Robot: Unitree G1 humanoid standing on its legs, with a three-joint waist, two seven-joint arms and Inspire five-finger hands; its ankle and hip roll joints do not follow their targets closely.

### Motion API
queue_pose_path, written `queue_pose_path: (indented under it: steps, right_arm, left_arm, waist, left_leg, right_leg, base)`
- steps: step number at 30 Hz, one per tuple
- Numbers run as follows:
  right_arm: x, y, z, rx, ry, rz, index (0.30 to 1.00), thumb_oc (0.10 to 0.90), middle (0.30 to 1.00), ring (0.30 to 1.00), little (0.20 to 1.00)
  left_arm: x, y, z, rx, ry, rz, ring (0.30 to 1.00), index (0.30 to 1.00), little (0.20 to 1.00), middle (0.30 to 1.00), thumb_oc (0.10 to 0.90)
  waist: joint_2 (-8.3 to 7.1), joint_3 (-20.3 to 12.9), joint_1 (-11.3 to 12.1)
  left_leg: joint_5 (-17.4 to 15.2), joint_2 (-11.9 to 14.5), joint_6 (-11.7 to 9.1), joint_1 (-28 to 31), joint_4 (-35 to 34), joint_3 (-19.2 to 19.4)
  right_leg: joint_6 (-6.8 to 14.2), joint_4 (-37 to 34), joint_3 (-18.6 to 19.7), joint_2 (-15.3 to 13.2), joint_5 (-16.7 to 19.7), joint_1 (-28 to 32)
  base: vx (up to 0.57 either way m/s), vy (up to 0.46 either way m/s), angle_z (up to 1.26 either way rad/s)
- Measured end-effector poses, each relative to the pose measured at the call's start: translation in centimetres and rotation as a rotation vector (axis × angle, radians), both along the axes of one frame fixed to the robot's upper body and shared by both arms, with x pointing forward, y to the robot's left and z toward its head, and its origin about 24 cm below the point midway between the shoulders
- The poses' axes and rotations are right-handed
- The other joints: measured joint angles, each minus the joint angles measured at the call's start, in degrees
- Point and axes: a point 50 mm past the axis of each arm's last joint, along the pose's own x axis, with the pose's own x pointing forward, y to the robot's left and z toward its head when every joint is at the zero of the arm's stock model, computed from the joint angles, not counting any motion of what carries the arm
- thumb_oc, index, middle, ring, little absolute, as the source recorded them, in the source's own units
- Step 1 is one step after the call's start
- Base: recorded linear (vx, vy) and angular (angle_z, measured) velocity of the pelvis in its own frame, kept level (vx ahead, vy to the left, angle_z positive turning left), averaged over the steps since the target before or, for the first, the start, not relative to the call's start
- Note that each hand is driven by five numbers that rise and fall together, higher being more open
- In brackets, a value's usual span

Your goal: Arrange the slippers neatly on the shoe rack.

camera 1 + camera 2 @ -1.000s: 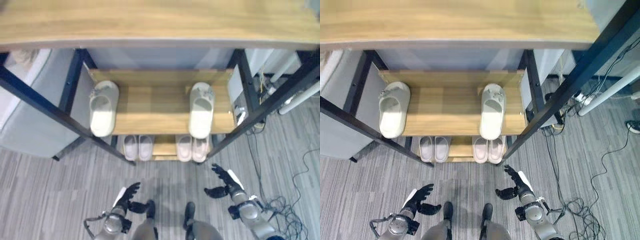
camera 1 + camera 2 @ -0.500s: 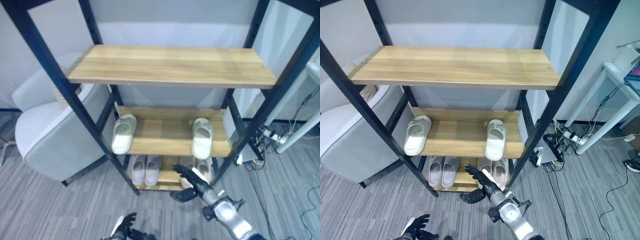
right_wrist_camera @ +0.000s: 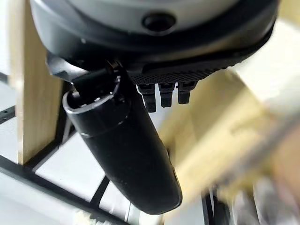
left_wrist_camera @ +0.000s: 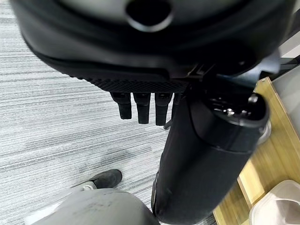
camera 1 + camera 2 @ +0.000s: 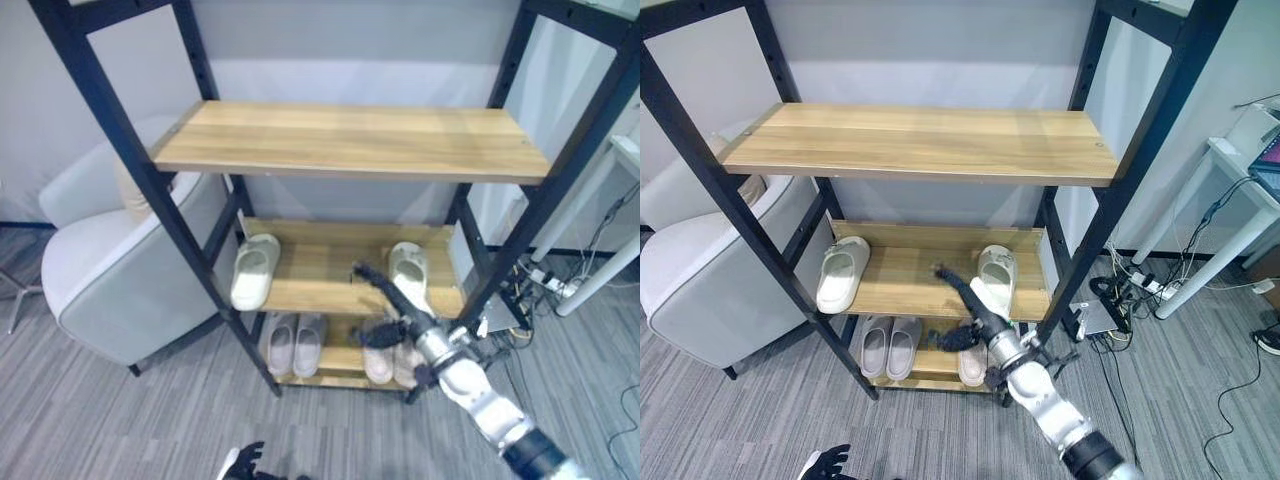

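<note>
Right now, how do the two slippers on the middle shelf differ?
The left slipper lies at the left end of the middle shelf, angled slightly, nothing near it. The right slipper lies at the right end, pointing straight back, and the right hand reaches up in front of it, fingers extended, not gripping. Both are cream, open side up, toes to the back, far apart rather than paired.

Your unit's right hand (image 5: 392,318) is dark, with slim black fingers (image 5: 372,281) and a white cover along the back, mounted on a silver-grey forearm with a rounded, segmented wrist housing. The left hand (image 5: 243,464) is likewise black. In the wrist views you will note each hand's glossy black casing with a round recessed hole, a ribbed textured strip beneath it, square-tipped fingers (image 4: 139,107) in a row, and a thick cylindrical black thumb.
</note>
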Motion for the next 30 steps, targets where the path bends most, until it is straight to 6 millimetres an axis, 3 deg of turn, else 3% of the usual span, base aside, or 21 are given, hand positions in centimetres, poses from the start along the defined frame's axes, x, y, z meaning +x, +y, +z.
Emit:
queue_pose_path:
  steps: [6, 13, 22, 29, 30]
  right_arm:
    - [2.8, -2.6, 2.1, -0.235, -0.167, -0.125, 0.900, 0.800, 0.900, 0.900, 0.900]
    - [4.4, -7.3, 1.0, -0.463, -0.135, -0.327, 0.900, 0.800, 0.900, 0.900, 0.900]
    - [4.4, -10.4, -0.6, -0.532, -0.050, -0.465, 0.900, 0.800, 0.900, 0.900, 0.900]
    - [6.1, -11.2, 0.8, -0.568, -0.070, -0.516, 0.900, 0.800, 0.900, 0.900, 0.900]
    - [6.4, -11.5, 1.1, -0.573, -0.067, -0.530, 0.782, 0.722, 0.782, 0.782, 0.782]
  left_arm:
    - [0.4, 0.4, 0.2, 0.009, -0.015, -0.005, 0.900, 0.900, 0.900, 0.900, 0.800]
    - [1.2, 1.0, 0.5, 0.018, -0.049, 0.015, 0.900, 0.900, 0.900, 0.900, 0.800]
    - [2.0, 0.9, 0.8, 0.013, -0.076, 0.013, 0.900, 0.900, 0.900, 0.900, 0.800]
    - [2.4, 1.0, 0.9, 0.024, -0.095, 0.022, 0.900, 0.900, 0.900, 0.900, 0.800]
    - [2.4, 1.0, 0.9, 0.023, -0.098, 0.021, 0.900, 0.900, 0.900, 0.900, 0.800]
  waist:
    - [-1.56, 0.2, 1.8]
    - [-3.77, 1.2, 4.0]
    - [-3.26, 3.8, 4.0]
    - [-3.43, 4.5, 4.2]
    - [-3.51, 4.5, 4.3]
  left_leg:
    - [0.2, 0.0, -0.2, -1.0, 0.1, -1.0]
    - [0.3, -0.1, -0.1, -2.4, 0.2, -1.2]
    - [0.3, -0.2, -0.1, -3.1, 0.1, -1.3]
    - [0.4, -0.2, -0.1, -4.2, 0.2, -1.3]
    - [0.4, -0.2, -0.1, -4.2, 0.2, -1.4]
  right_leg:
    - [0.2, 0.4, -0.9, 0.1, -0.1, -0.6]
    - [0.2, 0.4, -1.1, 0.0, -0.1, -1.9]
    - [0.2, 0.4, -1.2, -0.1, -0.1, -2.5]
    - [0.1, 0.4, -1.3, 0.0, 0.0, -3.5]
    - [0.1, 0.4, -1.4, 0.0, 0.0, -3.5]
  base:
    - [0.00, 0.015, 0.08]
    - [0.00, 0.014, 0.02]
    - [0.00, 0.008, 0.00]
    - [0.00, 0.000, 0.00]
    - [0.00, 0.014, 0.05]
